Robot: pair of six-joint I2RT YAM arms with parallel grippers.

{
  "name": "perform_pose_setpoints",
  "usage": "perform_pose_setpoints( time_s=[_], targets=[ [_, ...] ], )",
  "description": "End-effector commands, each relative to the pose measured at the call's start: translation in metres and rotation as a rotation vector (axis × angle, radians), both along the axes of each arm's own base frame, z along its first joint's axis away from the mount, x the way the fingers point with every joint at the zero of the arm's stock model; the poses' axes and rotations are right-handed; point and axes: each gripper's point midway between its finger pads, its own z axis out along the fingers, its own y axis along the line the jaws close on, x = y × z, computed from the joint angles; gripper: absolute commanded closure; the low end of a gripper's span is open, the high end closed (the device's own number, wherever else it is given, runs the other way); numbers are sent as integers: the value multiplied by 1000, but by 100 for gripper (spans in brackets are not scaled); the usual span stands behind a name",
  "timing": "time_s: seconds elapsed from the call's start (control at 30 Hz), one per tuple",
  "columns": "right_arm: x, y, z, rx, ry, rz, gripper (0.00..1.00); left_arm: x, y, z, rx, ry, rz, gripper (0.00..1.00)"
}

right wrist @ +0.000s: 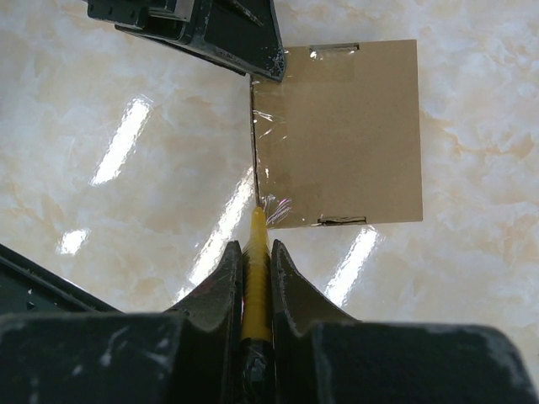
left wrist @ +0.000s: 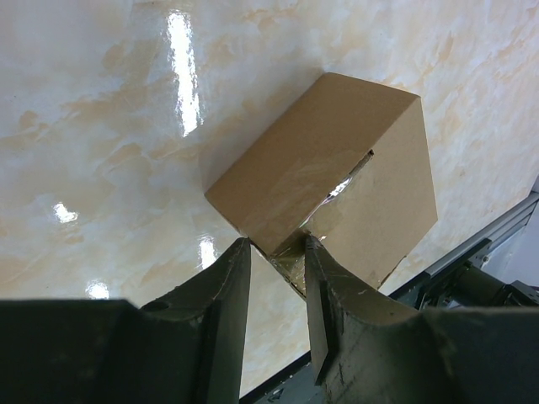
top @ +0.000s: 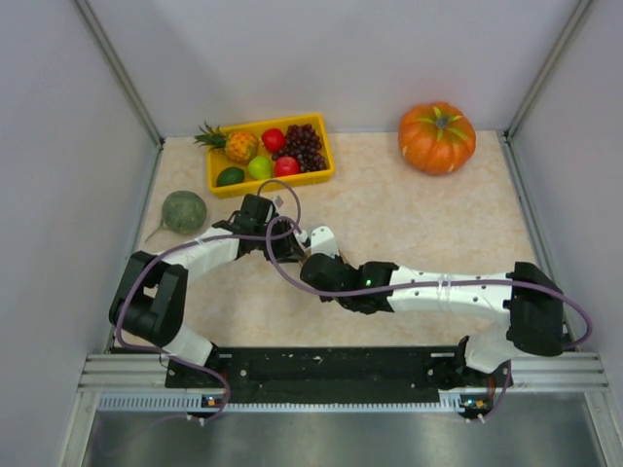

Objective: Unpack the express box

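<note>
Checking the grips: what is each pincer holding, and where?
Left pincer clamps the express box by a corner. Right pincer pinches a thin yellow tool by its shaft, tip at the box's edge.

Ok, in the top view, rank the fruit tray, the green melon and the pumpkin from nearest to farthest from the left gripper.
1. fruit tray: just beyond the left gripper, towards the back wall.
2. green melon: off to its left, by the side wall.
3. pumpkin: far back right corner.
</note>
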Motion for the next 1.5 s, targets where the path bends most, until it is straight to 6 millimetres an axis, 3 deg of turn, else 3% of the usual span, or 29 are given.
perform_pose_setpoints(
  time_s=[0.0, 0.07, 0.2, 0.47, 0.57, 0.63, 0.67, 0.8, 0.97, 1.03, 1.17, 1.3, 1.47],
  targets=[
    [-28, -5, -31, -69, 102, 62, 100, 10, 23, -26, 141, 1, 58, 65],
    [-28, -5, -28, -59, 96, 58, 100, 10, 24, -26, 144, 2, 58, 65],
    [-19, -3, 1, -4, 34, 40, 100, 10, 24, -25, 143, 2, 56, 65],
    [3, -22, 87, 195, -137, -85, 100, 6, 23, -24, 131, 3, 57, 65],
    [-4, -17, 97, 258, -147, -8, 100, 5, 19, -16, 100, -9, 44, 63],
    [-13, -8, 92, 264, -144, 94, 100, 3, 15, -4, 71, -25, 27, 57],
    [-25, 2, 83, 258, -98, 177, 100, 6, 13, 4, 57, -44, 18, 54],
    [-41, 16, 46, 213, -41, 263, 100, 15, 8, 43, 14, -136, 6, 38],
    [-33, 29, 21, 211, -40, 220, 100, 39, 10, 78, 9, -246, 31, 32],
    [-26, 28, 7, 193, -46, 161, 100, 47, 7, 81, 0, -267, 17, 32],
    [1, 14, -7, 200, -56, -34, 100, 66, -10, 91, -51, -322, -54, 32],
    [16, -16, -25, 194, -15, -165, 100, 89, -30, 93, -114, -385, -115, 32],
    [23, -49, -16, 235, -35, -285, 100, 109, -61, 104, -248, -413, -191, 31]
  ],
)
